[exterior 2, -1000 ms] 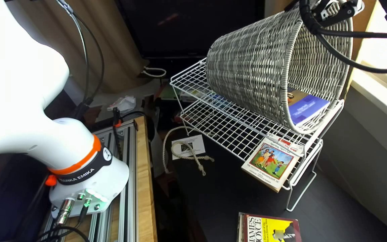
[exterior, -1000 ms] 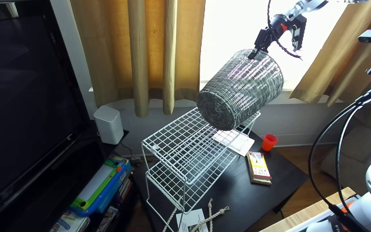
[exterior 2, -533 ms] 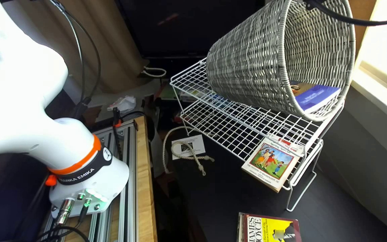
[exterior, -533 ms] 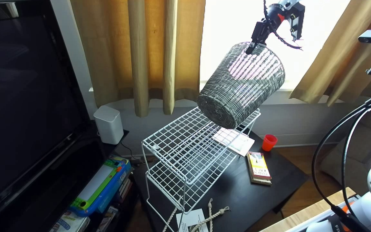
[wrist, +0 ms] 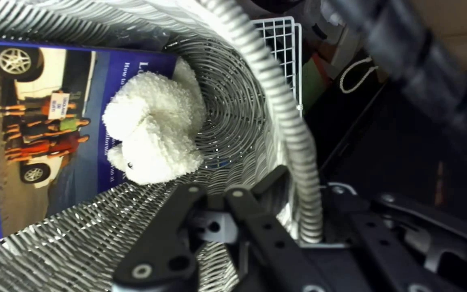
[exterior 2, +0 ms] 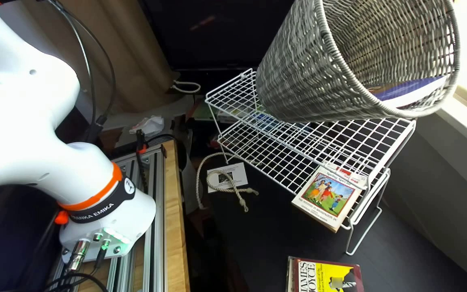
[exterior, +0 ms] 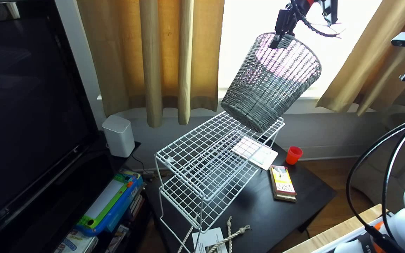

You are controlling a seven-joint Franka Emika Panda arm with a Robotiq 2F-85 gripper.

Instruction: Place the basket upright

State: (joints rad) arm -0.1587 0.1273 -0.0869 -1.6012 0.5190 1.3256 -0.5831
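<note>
Currently | gripper (exterior: pixel 279 39) is holding the basket (exterior: pixel 267 82) by its rim, one finger inside, one outside | basket is slanting, mouth up and right, over the far end of the wire rack (exterior: pixel 195 158) in an exterior view, contact unclear | white plush toy (wrist: pixel 156 125) and blue book (wrist: pixel 49 129) are lying inside it

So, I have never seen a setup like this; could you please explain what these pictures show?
The white machine is a robot arm, ending in a black gripper that pinches the woven grey basket by its rim. Two views come from outside the robot; the wrist view looks into the tilted basket, where a blue book and a fluffy white toy lie. The black table bears a white wire rack, paperbacks, rope and a red cup. Whether the basket touches the rack, I cannot tell.
</note>
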